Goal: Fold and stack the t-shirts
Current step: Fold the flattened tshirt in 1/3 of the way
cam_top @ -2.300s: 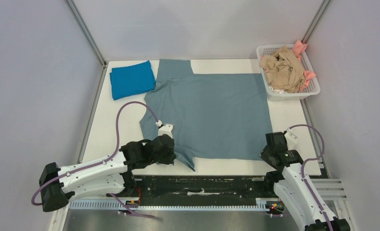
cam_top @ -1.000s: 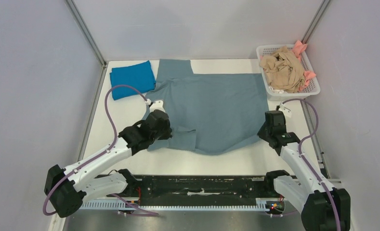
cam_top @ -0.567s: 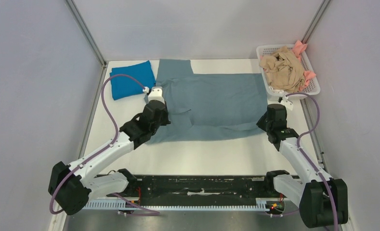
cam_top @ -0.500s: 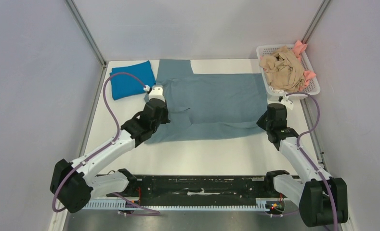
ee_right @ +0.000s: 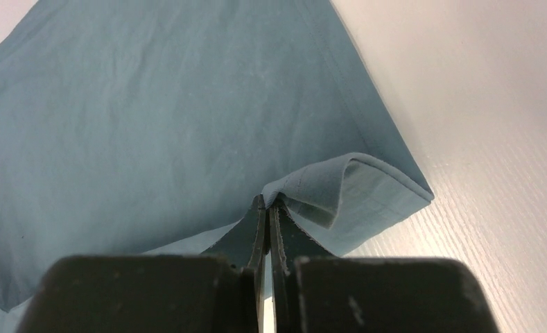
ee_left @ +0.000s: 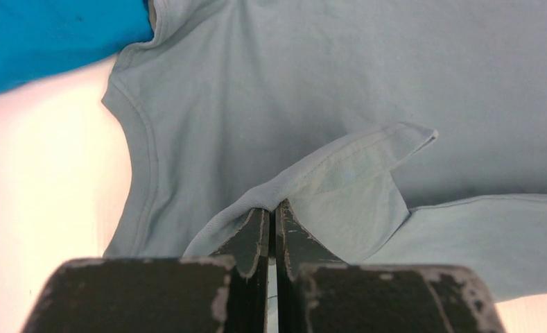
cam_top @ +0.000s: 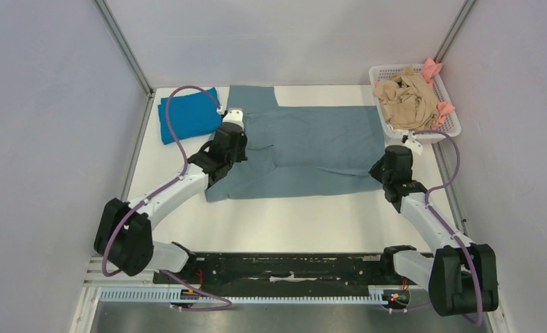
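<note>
Blue cloth first: at the far left corner of the table (cam_top: pixel 291 225) a bright blue shirt (cam_top: pixel 189 114) lies folded into a tidy rectangle. Right up against it, a big grey-blue shirt (cam_top: pixel 312 142) spreads across the middle. Its near part is doubled over onto itself, so a folded edge runs along the front. The left gripper (cam_top: pixel 232 142) sits over the shirt's left side, close to the neckline. Seen from its wrist, the fingers (ee_left: pixel 253 236) are pinched tight on a hemmed edge of the grey-blue cloth, which rises in a small tent off the layer beneath. Over to the right, the right gripper (cam_top: pixel 389 166) is at the shirt's near right corner. Its jaws are likewise clamped on a pinch of hem, and the corner curls up just past the tips with bare table beside it. In the far right corner stands a white basket (cam_top: pixel 452 128) holding a crumpled beige shirt (cam_top: pixel 405 97), with pink cloth (cam_top: pixel 431 68) poking out behind
</note>
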{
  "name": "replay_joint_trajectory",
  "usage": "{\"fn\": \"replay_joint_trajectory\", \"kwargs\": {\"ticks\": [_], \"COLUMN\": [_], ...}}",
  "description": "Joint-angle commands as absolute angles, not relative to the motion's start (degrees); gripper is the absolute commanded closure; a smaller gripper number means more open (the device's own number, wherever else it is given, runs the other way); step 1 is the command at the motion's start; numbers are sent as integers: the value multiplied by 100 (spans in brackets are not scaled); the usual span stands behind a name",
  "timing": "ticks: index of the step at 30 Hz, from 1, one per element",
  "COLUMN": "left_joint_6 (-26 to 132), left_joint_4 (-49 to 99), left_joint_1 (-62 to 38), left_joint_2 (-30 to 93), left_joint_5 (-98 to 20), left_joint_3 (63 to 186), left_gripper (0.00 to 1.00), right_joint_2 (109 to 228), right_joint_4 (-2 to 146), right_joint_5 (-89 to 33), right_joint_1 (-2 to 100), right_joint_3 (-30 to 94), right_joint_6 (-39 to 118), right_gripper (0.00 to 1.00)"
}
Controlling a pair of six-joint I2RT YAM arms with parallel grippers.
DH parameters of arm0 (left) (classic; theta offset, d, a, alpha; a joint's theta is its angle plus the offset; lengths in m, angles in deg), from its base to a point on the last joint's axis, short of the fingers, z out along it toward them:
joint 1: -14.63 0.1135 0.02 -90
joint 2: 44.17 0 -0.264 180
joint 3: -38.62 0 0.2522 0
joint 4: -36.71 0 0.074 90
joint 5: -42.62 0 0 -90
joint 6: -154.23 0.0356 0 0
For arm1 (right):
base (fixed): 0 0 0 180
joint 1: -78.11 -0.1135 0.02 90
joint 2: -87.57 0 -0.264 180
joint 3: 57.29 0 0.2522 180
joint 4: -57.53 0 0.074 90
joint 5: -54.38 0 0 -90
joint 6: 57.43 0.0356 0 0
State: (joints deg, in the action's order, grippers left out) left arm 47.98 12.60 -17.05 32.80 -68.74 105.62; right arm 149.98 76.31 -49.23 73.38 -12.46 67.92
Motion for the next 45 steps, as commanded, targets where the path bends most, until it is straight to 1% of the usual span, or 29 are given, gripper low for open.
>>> {"fn": "replay_joint_trajectory", "kwargs": {"ticks": [1,9,11,12,13,15,16,17,18,19,20,22,24,25,28,30,33,38,41,45], "left_joint_6": [5227,5179,5054,4967,4921,4809,4777,4758,4762,4768,4758,4688,4617,4537,4108,3862,3519,3240,3219,3113], "left_joint_4": [1595,1658,1418,1286,1172,900,826,755,725,716,579,151,31,16,149,743,1455,1514,1225,1342], "left_joint_1": [-1397,-966,-824,-738,-671,-542,-488,-433,-399,-374,-373,-373,-372,-374,-389,-397,-429,-487,-481,-540], "left_joint_2": [3776,4976,5342,5524,5664,5907,5988,6040,6073,6103,6148,6206,6064,5904,5343,4954,4722,5214,5716,5922], "left_joint_5": [-6465,-6223,-6191,-6205,-6198,-6254,-6277,-6269,-6285,-6357,-6407,-6488,-6355,-6213,-5494,-4733,-3802,-3600,-3768,-3557], "left_joint_3": [11049,11606,11911,12086,12257,12573,12719,12890,13041,13237,13477,13938,13951,13808,12986,12190,11439,11269,11455,11223], "left_gripper": [98,98,98,94,85,59,51,45,41,26,23,21,21,20,20,19,19,18,18,18], "right_joint_2": [15058,15675,15937,16088,16213,16370,16408,16398,16368,16284,16211,15970,15697,15587,15225,15135,15546,16817,17365,17551], "right_joint_4": [7175,6471,6350,6330,6334,6362,6461,6614,6753,6845,6917,6984,7115,7292,7421,7223,7000,6887,6859,6873], "right_joint_5": [-5067,-5063,-5119,-5142,-5152,-5139,-5126,-5177,-5209,-5214,-5207,-5094,-5226,-5291,-4953,-4595,-4290,-4051,-3984,-4085], "right_joint_1": [7385,7393,7389,7396,7390,7396,7395,7389,7389,7393,7390,7378,7363,7357,7315,7107,6487,5945,5745,5702], "right_joint_3": [-1001,-1091,-994,-905,-807,-560,-447,-304,-210,-143,-109,-164,-244,-291,-504,-706,-690,-212,-38,-298], "right_joint_6": [6816,6802,6693,6606,6537,6318,6238,6200,6153,6075,6067,5969,5844,5720,5372,5119,4744,4629,4616,4772], "right_gripper": [100,100,97,91,83,75,70,62,50,40,34,24,8,3,2,2,2,2,2,2]}}
